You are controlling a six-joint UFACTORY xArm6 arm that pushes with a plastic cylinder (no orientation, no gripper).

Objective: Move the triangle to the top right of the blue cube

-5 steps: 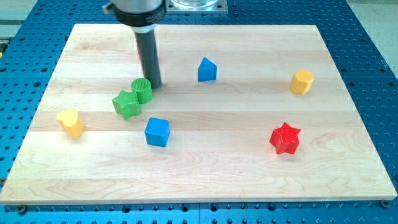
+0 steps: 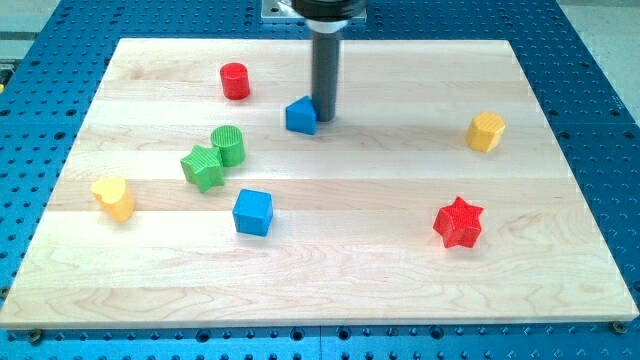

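The blue triangle block (image 2: 300, 116) lies in the upper middle of the wooden board (image 2: 400, 270). My tip (image 2: 325, 119) rests right against its right side. The blue cube (image 2: 252, 212) sits lower down, below and to the left of the triangle, well apart from my tip.
A red cylinder (image 2: 235, 81) stands at the upper left. A green cylinder (image 2: 228, 146) and a green star (image 2: 203, 167) touch each other left of the middle. A yellow heart-like block (image 2: 114, 198) is at the far left, a yellow hexagon (image 2: 486, 131) at the right, a red star (image 2: 459, 222) at the lower right.
My tip has moved from beside the green cylinder to the right side of the blue triangle. The triangle has shifted left and slightly down. The red cylinder is now uncovered.
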